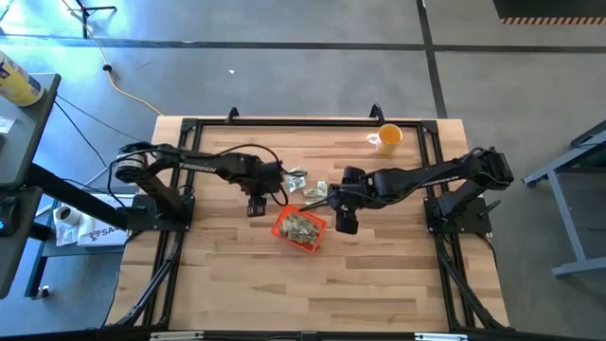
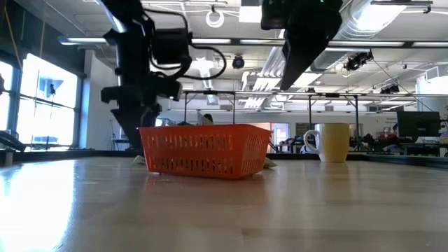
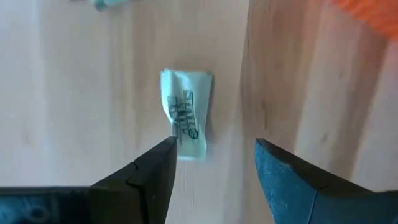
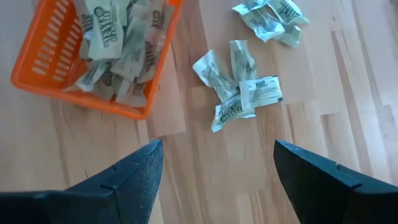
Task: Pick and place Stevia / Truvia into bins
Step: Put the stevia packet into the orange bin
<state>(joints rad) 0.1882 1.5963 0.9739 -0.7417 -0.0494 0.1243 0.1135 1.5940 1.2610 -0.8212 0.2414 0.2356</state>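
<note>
The orange bin point(image 1: 300, 230) stands on the table in front of both arms and holds several pale green and white sachets point(image 4: 118, 37). More sachets lie flat on the wood behind it, in a small cluster point(image 4: 239, 93) and a second one point(image 4: 270, 18). My left gripper point(image 3: 214, 149) is open low over the table, and a single sachet point(image 3: 185, 115) lies just beyond its fingers. My right gripper point(image 4: 217, 162) is open and empty above the table, to the right of the bin point(image 4: 93, 62) and the loose sachets. My left gripper has one fingertip point(image 3: 168, 146) at the near end of the single sachet point(image 3: 189, 149), which lies flat on the table. I cannot tell whether the finger touches it. The other finger stands apart from it.
A yellow cup point(image 1: 388, 138) stands near the far right corner of the table, well away from both grippers. A black frame runs along the table's edges point(image 1: 284, 123). Bare wood stretches from the bin toward the near edge point(image 1: 303, 294).
</note>
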